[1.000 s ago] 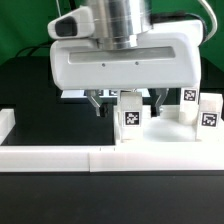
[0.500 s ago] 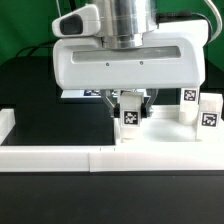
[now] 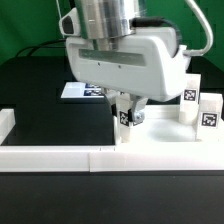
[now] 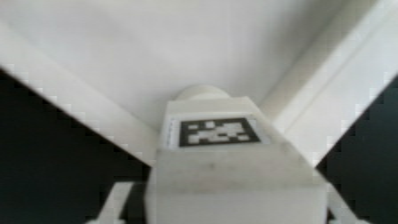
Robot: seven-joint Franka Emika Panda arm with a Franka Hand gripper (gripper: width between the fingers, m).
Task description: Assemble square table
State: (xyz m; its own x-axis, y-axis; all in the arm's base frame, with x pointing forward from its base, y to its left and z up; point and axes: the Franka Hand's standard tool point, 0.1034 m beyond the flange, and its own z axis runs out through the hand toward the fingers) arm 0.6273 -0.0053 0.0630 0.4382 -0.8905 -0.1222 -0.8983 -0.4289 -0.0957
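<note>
jaws pinching a leg (image 3: 126,115), tag facing the camera | gripper (image 3: 127,106) low over the tabletop (image 3: 160,139) near its corner at the exterior view's left | wrist view: leg (image 4: 217,135) fills the centre above the tabletop's rim (image 4: 80,95) | two more legs (image 3: 189,103) (image 3: 209,113) upright at the exterior view's right | marker board (image 3: 78,91) behind | border wall (image 3: 60,156) in front

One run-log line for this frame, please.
gripper: shut on leg | leg: upright, over tabletop corner | two other legs: standing at exterior view's right
</note>
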